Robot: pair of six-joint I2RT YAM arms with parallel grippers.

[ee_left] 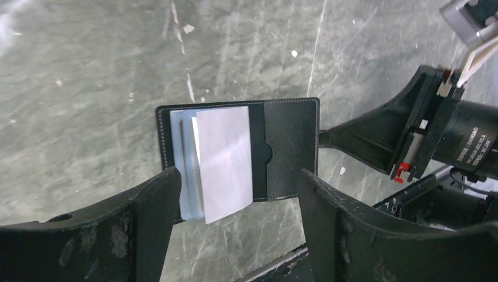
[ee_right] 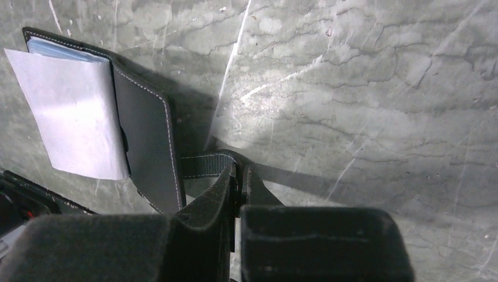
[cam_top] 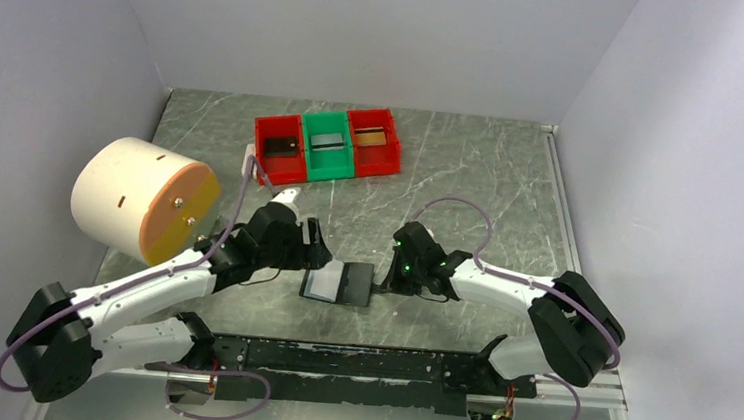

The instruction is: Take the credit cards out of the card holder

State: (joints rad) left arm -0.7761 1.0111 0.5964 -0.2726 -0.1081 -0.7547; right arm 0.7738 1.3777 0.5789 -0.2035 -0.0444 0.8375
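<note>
Black leather-look with pale edge stitching: the card holder (cam_top: 337, 284) lies open and flat on the grey marbled tabletop (cam_top: 471, 178), between the two arms. A white card (ee_left: 223, 158) lies on top of the glossy bluish pockets, skewed, with its free end past the holder's edge on the left gripper's side. More card edges show stacked under it; I cannot tell how many.

Right gripper (ee_right: 239, 176): jaws together, clamped on the holder's snap tab (ee_right: 202, 163), on the flap away from the card.

Left gripper (ee_left: 238, 176): jaws wide apart, one to each side of the holder, the card's free end between them. Cannot tell whether the tips touch the holder.

Handling, my judgement: the card looks thin, stiff, light and smooth-faced, so probably slippery. Pinch the exposed end across its flat faces and draw it off the pockets. The holder is soft and light, and would drag along unless pinned by the tab.

Beyond the holder: red and green bins (cam_top: 326, 144).
</note>
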